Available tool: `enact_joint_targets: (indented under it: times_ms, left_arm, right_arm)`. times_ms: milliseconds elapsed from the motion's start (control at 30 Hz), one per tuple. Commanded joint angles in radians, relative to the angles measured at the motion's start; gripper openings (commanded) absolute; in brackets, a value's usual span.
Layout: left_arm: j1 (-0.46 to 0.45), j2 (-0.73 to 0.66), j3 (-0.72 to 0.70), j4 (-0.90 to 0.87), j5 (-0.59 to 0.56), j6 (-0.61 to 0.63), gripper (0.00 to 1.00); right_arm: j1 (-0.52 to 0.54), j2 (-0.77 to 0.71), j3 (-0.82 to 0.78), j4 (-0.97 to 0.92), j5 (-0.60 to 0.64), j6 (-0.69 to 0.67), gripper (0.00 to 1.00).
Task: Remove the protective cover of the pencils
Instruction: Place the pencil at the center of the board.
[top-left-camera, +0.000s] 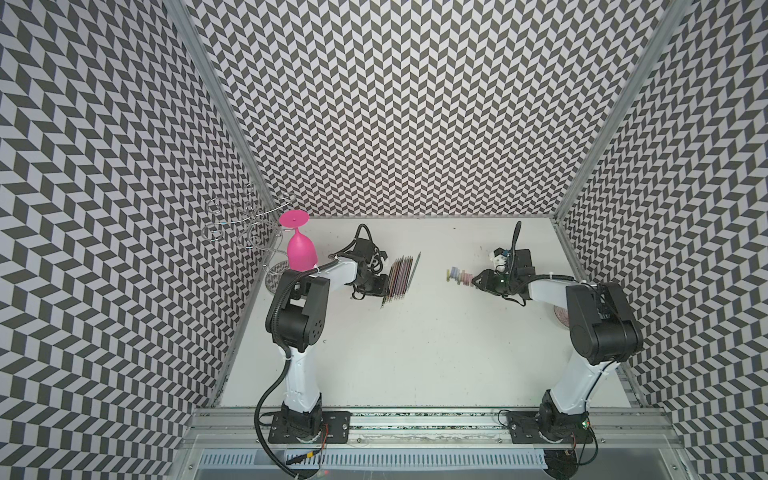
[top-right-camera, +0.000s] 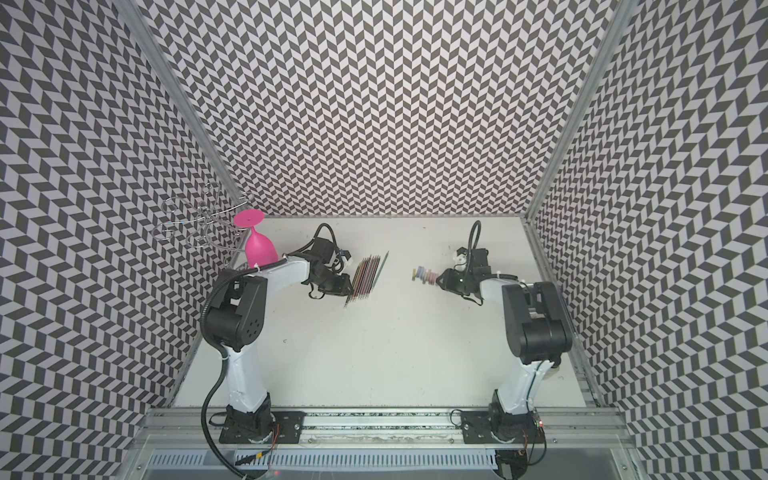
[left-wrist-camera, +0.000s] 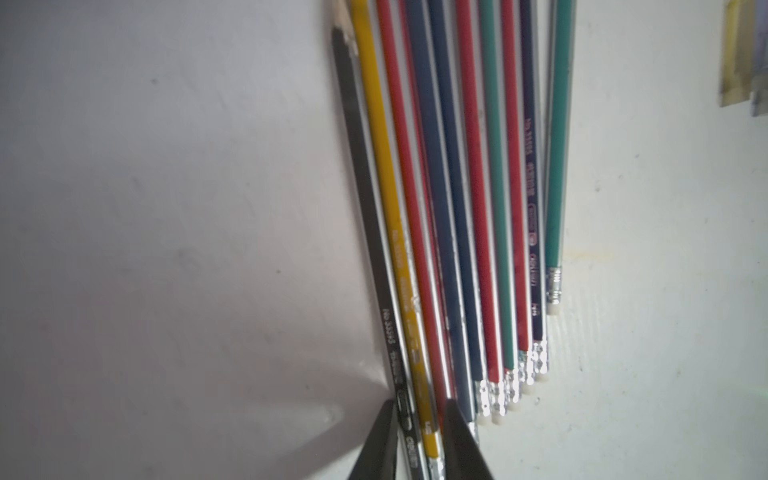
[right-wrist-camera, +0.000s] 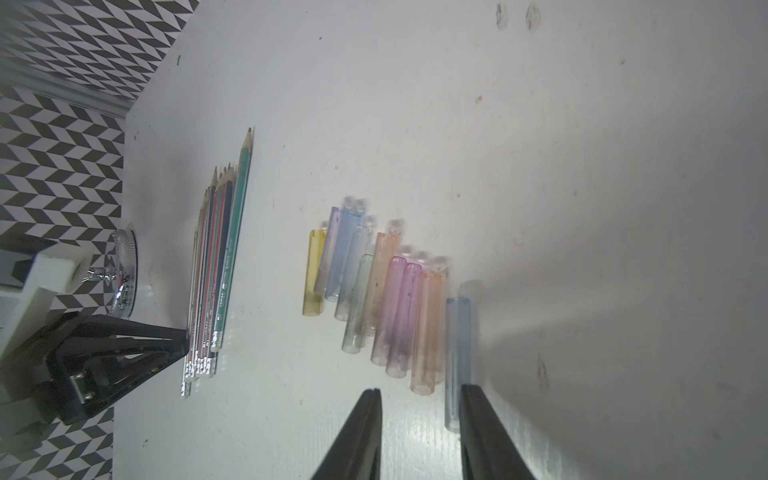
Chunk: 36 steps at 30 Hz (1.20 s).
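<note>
White tabletop: left gripper is part open over two pencils near their eraser ends; right gripper stands open, blue cover loose against one finger, other covers ahead.

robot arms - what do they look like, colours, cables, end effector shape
Left arm and right arm: white links, bulky black joint housings, black base plates. A black ribbed hose loops beside the left arm; thin black cables run along the right. Left end effector and right end effector each have two slim, tapered black fingers.
</note>
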Motion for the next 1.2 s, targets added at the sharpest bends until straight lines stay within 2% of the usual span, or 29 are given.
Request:
enact_joint_targets:
  times_ms: [0, 567, 800, 1000, 1167]
  left_arm:
    - [-0.01, 0.029, 0.001, -0.012, -0.001, -0.005, 0.23]
    - [-0.011, -0.019, 0.004, -0.012, -0.016, -0.004, 0.22]
    - [-0.01, -0.23, -0.048, 0.066, -0.036, -0.022, 0.25]
    - [-0.01, -0.39, -0.097, 0.118, -0.016, -0.032, 0.25]
    - [-0.006, -0.471, -0.123, 0.138, -0.02, -0.033, 0.26]
  right_arm:
    - [-0.005, 0.013, -0.001, 0.043, -0.016, 0.0, 0.34]
    - [-0.005, 0.016, -0.014, 0.083, -0.065, 0.021, 0.34]
    - [0.013, -0.069, -0.083, 0.249, -0.167, 0.092, 0.32]
    - [0.179, -0.058, -0.038, 0.26, -0.107, 0.159, 0.31]
    - [0.28, 0.061, 0.051, 0.329, -0.082, 0.271, 0.31]
